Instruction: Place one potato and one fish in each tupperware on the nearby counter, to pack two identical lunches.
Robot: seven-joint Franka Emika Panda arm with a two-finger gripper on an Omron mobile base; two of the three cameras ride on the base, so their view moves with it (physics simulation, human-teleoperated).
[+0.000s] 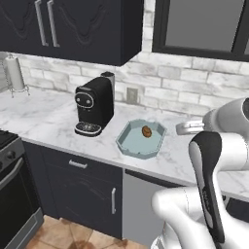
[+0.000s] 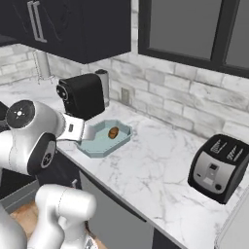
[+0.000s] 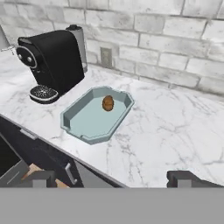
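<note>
A: Looking across the marbled table [image 1: 48, 124], we see one tupperware [image 1: 127, 142] just beside the black coffee machine [image 1: 92, 104], with a single brown potato [image 1: 146, 131] lying inside it toward the wall side. The same tray [image 3: 85, 124] and potato [image 3: 108, 103] appear in the hand view, well ahead of the jaws.

B: And the jaws [image 3: 111, 178] themselves?

A: We find them spread wide and holding nothing; the two dark fingertips [image 3: 181, 178] rise at the bottom of the hand view with bare table between them. They hang back from the tray, over the table's front edge.

B: How far along do we judge the packing to be?

A: Early. One potato is placed; we see no fish in this tray. A second tupperware, a second potato and both fish are not among the things in front of us, so we cannot say where they lie. By our reckoning, three of the four placements remain.

B: Anything else on the table?

A: A toaster [image 2: 219, 168] stands well apart to the right in the right base view, a paper towel roll [image 1: 15, 73] far to the left, and a wall socket [image 3: 105, 57] sits in the brick behind the tray. None bears on the task.
</note>
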